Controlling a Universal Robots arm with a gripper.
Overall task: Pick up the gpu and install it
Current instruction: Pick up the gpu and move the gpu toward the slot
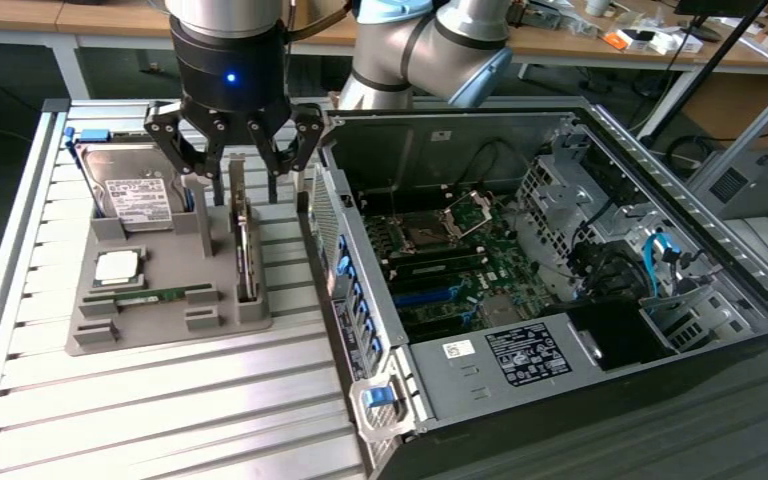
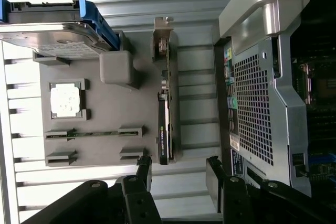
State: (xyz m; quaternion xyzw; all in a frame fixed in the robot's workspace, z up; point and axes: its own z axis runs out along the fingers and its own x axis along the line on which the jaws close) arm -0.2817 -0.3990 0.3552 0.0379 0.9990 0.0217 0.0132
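The gpu (image 1: 241, 245) is a thin dark card with a silver end bracket. It stands on edge in a slot of the grey holder tray (image 1: 157, 330), on the side nearest the computer case. My gripper (image 1: 237, 172) hangs just above the card's near end, open, with a finger on either side and nothing between them. In the wrist view the gpu (image 2: 164, 103) runs lengthwise away from my gripper (image 2: 178, 174). Its dark fingertips (image 2: 144, 167) stand apart beside the card's near end.
The tray also carries a silver hard drive (image 1: 137, 190) with blue frame, a square processor (image 1: 117, 265) and a narrow green memory stick (image 1: 151, 297). The open computer case (image 1: 558, 330) lies at the exterior view's right, its motherboard (image 1: 438, 260) exposed. Ribbed metal table (image 1: 157, 420) lies below.
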